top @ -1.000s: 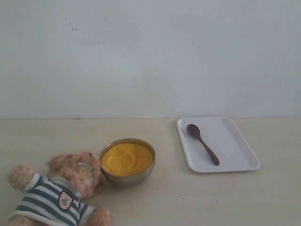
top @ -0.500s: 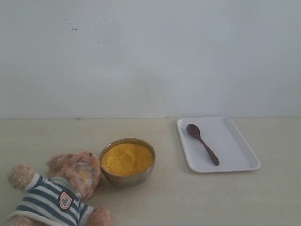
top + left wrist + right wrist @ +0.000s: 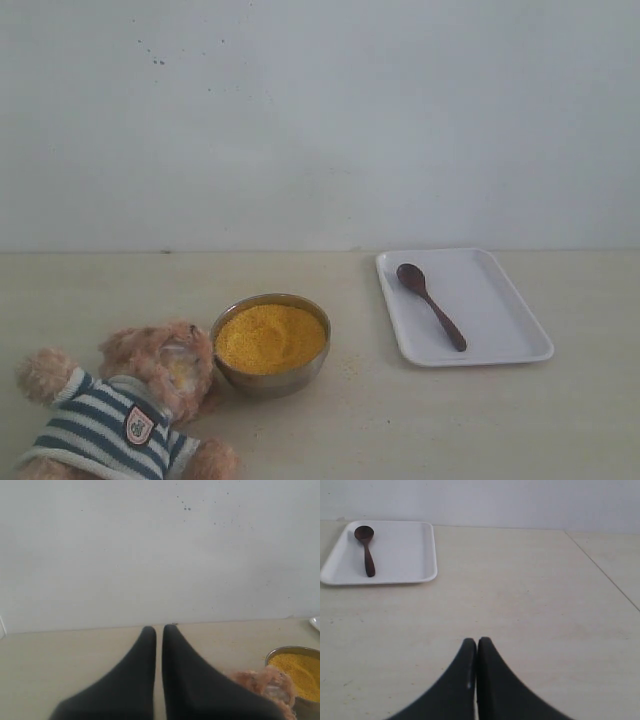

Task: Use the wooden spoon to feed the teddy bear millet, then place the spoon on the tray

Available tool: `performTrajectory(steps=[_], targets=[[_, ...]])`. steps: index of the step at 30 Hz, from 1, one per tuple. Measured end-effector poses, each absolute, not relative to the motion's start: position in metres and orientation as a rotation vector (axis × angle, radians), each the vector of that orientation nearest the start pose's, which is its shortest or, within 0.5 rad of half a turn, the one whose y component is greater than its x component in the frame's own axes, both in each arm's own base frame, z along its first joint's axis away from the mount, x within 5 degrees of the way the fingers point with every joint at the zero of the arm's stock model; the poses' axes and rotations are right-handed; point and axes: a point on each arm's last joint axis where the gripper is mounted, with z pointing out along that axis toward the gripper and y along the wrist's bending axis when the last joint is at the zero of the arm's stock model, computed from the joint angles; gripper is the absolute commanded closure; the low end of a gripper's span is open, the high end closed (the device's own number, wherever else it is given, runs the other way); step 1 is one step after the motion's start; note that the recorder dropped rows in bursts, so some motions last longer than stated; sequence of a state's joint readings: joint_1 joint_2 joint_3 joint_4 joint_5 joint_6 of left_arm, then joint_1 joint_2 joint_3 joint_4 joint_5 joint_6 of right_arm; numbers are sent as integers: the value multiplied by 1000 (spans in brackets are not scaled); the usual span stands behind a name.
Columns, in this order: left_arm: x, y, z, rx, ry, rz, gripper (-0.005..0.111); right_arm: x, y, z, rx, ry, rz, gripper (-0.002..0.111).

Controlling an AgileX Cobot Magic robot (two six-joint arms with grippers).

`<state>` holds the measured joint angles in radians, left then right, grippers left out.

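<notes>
The teddy bear (image 3: 120,405) in its striped shirt lies at the front left of the table, its head against a metal bowl (image 3: 270,380) heaped with yellow millet (image 3: 270,338). The dark wooden spoon (image 3: 431,305) rests on the white tray (image 3: 500,330) to the right. No arm appears in the exterior view. My left gripper (image 3: 159,628) is shut and empty, with the bear's fur (image 3: 265,680) and the millet (image 3: 297,667) off to one side. My right gripper (image 3: 477,640) is shut and empty, well apart from the tray (image 3: 410,555) and spoon (image 3: 367,550).
A pale wall rises right behind the table. A thin seam (image 3: 602,570) crosses the tabletop in the right wrist view. A few loose yellow grains lie on the table around the bowl (image 3: 345,370).
</notes>
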<state>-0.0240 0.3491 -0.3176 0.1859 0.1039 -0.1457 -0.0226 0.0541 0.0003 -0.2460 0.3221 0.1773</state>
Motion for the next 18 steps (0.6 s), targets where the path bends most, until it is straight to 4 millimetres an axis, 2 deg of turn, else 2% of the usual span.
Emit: performTrajectory(steps=[5, 7, 9, 12, 15, 18], targets=[[75, 1, 287, 27, 1610, 43, 103, 57, -8, 182, 22, 1852, -127, 108], [69, 2, 281, 25, 1622, 55, 103, 57, -8, 182, 22, 1852, -127, 108], [65, 3, 270, 28, 1632, 64, 103, 57, -8, 182, 22, 1852, -127, 108], [65, 1, 242, -19, 1641, -3, 103, 57, -8, 182, 22, 1852, -127, 108], [66, -2, 220, -20, 1555, -60, 103, 57, -8, 182, 22, 1852, -127, 108], [64, -2, 215, -18, 1514, -70, 103, 57, -8, 182, 22, 1852, -127, 108]])
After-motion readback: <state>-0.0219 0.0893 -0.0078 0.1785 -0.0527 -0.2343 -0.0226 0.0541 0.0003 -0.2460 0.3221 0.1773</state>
